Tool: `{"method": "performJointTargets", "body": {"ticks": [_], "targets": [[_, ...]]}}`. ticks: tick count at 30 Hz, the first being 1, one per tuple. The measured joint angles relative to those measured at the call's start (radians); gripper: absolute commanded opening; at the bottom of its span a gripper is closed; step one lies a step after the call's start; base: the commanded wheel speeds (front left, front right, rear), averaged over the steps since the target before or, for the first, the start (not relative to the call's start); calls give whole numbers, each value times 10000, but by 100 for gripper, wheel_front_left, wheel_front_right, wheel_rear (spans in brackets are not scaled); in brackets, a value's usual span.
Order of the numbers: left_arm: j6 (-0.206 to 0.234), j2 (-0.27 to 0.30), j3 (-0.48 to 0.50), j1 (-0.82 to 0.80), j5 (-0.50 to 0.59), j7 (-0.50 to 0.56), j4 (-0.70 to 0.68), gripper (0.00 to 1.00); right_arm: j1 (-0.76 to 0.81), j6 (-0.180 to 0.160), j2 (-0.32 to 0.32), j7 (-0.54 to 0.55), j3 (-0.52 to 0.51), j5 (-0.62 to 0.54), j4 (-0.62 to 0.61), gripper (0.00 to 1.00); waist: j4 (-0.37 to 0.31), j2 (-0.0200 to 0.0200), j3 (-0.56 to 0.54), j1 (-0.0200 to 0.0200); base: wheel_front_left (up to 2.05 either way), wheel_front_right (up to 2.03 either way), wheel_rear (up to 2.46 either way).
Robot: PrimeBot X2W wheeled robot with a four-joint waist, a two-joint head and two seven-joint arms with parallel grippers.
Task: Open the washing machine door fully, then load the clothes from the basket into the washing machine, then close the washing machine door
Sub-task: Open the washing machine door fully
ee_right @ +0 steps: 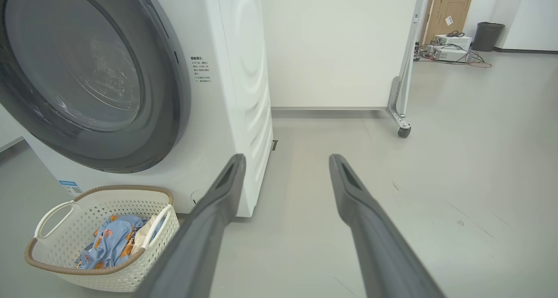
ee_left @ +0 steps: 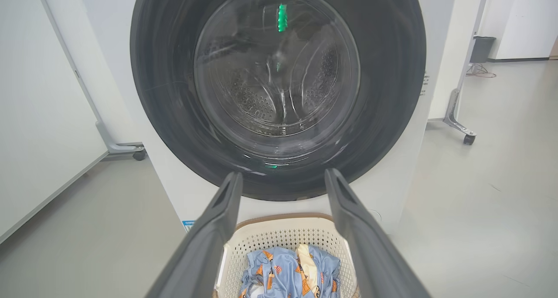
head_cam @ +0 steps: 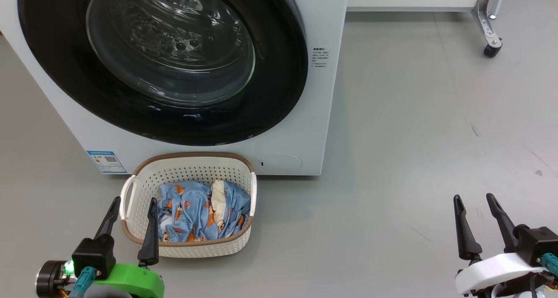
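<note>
R pincer [ee_right: 287,158], cardboard box [ee_right: 451,6] beyond

You will find no legible text: the washing machine [head_cam: 305,128] carries a small block of grey print [head_cam: 320,58] just right of the washing machine door [head_cam: 170,49] and a blue sticker [head_cam: 107,161] at its near lower left, both too small to read.

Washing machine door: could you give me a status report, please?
Left gripper, right gripper open, empty. Washing machine door shut. Clothes in basket, directly below door.
</note>
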Motion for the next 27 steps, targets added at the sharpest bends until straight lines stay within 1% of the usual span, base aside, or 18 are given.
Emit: {"method": "performJointTargets", "body": {"ticks": [11,24,25,26,27], "targets": [[0,-23,-12,-1,0,0,2,100,-32,0,-4,0,-12,63,-6,100,-35,0,13,0,32,32,-65],[0,-58,-10,0,0,0,4,100,-33,0,10,0,-63,155,-86,100,-26,0,3,0,7,7,-14],[0,-59,-12,0,-2,0,4,100,-33,0,21,0,-79,176,-88,37,-25,0,2,0,0,0,0],[0,-59,-12,0,-2,0,4,100,-33,0,50,0,-104,228,-109,0,-25,0,1,0,0,0,0],[0,-59,-12,0,-2,0,6,100,-33,0,88,0,-107,349,-127,0,-24,0,-1,0,0,0,0]]}}
